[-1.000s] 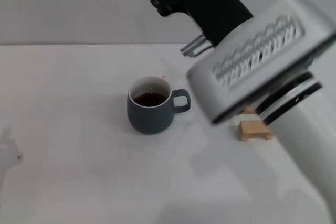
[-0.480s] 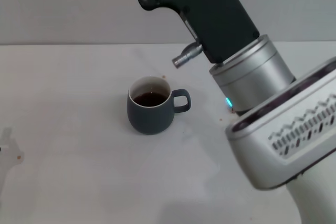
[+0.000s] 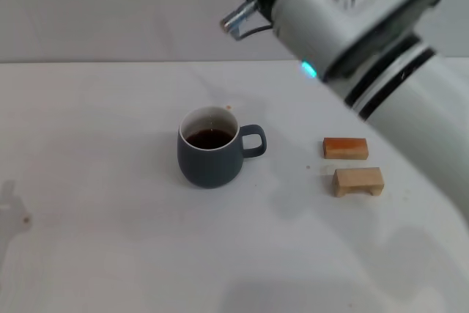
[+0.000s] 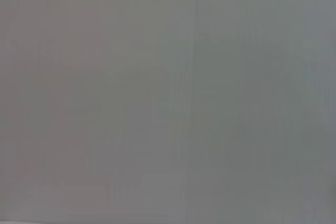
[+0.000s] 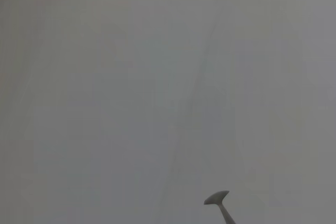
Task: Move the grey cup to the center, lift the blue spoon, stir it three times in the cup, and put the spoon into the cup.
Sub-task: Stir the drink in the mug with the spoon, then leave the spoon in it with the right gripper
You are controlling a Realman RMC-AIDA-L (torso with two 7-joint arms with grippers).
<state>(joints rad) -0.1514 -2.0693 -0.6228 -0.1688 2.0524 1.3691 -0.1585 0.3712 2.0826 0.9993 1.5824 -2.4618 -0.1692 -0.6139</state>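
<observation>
**Right arm high above the cup, spoon bowl only glimpsed**

The white tabletop carries the grey cup near its centre, dark liquid inside, handle toward the right edge. Two wooden blocks lie near that edge. The right arm crosses overhead; its hand holds the spoon. The blue spoon shows only its bowl in the right wrist view.

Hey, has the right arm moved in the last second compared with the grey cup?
Yes. The right arm has swung up and back, away from the grey cup, which stayed put, uncovering two wooden blocks on the table.
</observation>
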